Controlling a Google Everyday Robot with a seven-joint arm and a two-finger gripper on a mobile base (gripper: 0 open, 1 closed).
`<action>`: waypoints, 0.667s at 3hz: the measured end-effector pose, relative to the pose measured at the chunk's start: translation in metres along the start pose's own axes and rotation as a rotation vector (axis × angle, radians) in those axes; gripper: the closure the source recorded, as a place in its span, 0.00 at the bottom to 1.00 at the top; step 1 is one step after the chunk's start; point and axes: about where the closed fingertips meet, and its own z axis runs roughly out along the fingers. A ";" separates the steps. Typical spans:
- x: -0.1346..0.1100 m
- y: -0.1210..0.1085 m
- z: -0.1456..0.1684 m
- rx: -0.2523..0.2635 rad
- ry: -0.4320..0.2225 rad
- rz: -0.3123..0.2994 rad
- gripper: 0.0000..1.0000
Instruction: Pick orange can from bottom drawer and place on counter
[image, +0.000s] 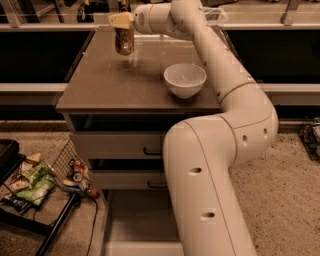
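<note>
Gripper (123, 26): at top of camera view, over the far left part of the counter (112, 87), reaching in from the right on the end of the arm (235, 100). It is clamped on the orange can (124, 42), gripping it at the upper end; the can hangs upright below the pale fingers.

Orange can: over the counter's rear left area, well left of the white bowl (185, 79). Its base looks to be just clear of the surface, though contact cannot be ruled out from this angle.

White bowl: upright on the counter, right of centre, near the front edge.

Arm: large cream links fill the right and lower middle of the view, covering the right part of the cabinet front.

Two upper drawers (117, 145): both partly visible, dark handles at their right.

Bottom drawer (135, 220): pulled out toward the camera; the visible tray floor is bare.

Floor litter (32, 180): packets and cans at lower left, beside a wire rack (65, 160).
</note>
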 end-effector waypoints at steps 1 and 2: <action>0.024 -0.009 0.025 -0.010 0.015 -0.008 1.00; 0.045 -0.021 0.046 -0.003 0.007 -0.029 0.82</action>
